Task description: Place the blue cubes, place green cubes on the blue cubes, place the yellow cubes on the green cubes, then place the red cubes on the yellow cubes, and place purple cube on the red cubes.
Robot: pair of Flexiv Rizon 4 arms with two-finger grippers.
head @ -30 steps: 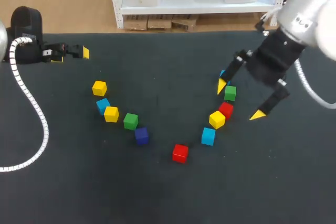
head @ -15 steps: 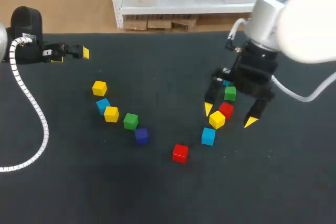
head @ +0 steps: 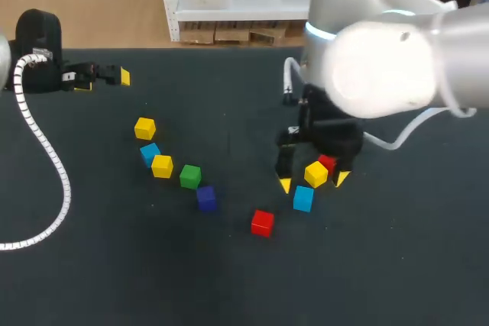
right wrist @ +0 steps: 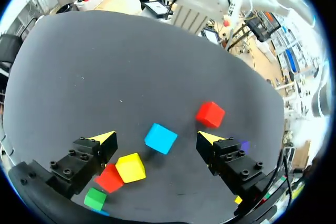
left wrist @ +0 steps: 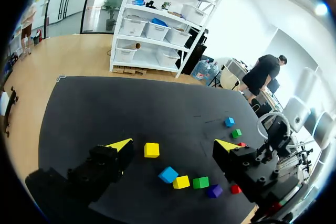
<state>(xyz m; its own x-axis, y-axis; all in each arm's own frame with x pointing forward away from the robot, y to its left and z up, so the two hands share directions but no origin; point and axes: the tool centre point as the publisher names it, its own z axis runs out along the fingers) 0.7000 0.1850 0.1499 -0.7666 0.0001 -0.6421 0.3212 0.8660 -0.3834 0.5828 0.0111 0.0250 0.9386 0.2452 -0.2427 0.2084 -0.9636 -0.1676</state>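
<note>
Left end effector sits at the far-left edge of the counter, lying level and pointing across it, fingers spread wide and empty; I judge it is parked out of the way while the other arm works. No stack is built yet: every cube lies single on the counter, so the base layer of blue comes first. Left group runs in a diagonal line: lone yellow cube, then left light-blue cube touching second yellow cube, left green cube just beside, purple cube at the line's near end. Loose red cube lies apart, between the two groups. Right group: blue cube nearest the camera, right yellow cube just behind it, right red cube touching the yellow; right green cube shows only in the wrist views, hidden under the arm in the head view. Right arm comes in from the right, its white link over the group, wrist turned down. Right end effector points at the counter, fingers wide apart and gripping nothing; the right wrist view has the blue cube centred between the tips, ahead of them, untouched. Judgement: lining up to pick this blue cube.
</note>
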